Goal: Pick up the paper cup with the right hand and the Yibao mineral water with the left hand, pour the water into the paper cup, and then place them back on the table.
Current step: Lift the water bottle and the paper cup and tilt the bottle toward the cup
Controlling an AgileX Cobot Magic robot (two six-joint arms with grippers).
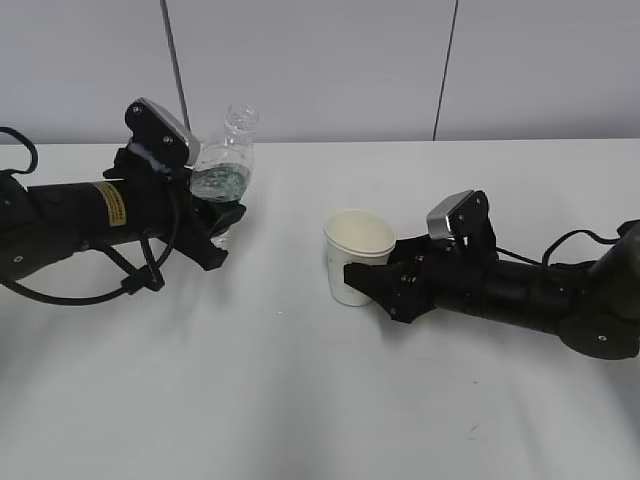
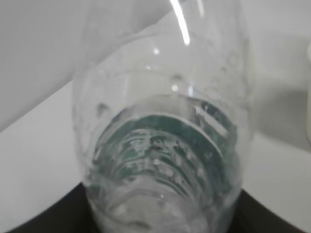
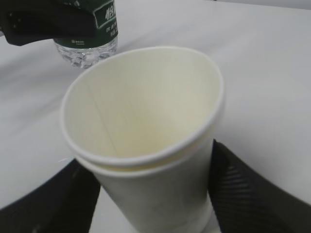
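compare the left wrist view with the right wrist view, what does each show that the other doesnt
Only the left wrist view shows the inside of the Yibao mineral water close up: clear ribbed plastic, green label seen through it, filling the frame.

Only the right wrist view shows the paper cup's empty cream interior, with the right hand's black fingers on both sides of it, and the bottle's outer green label with white lettering.

Both show the bottle and the white table. A pale edge at the left wrist view's far right could be the cup, but that cannot be told.
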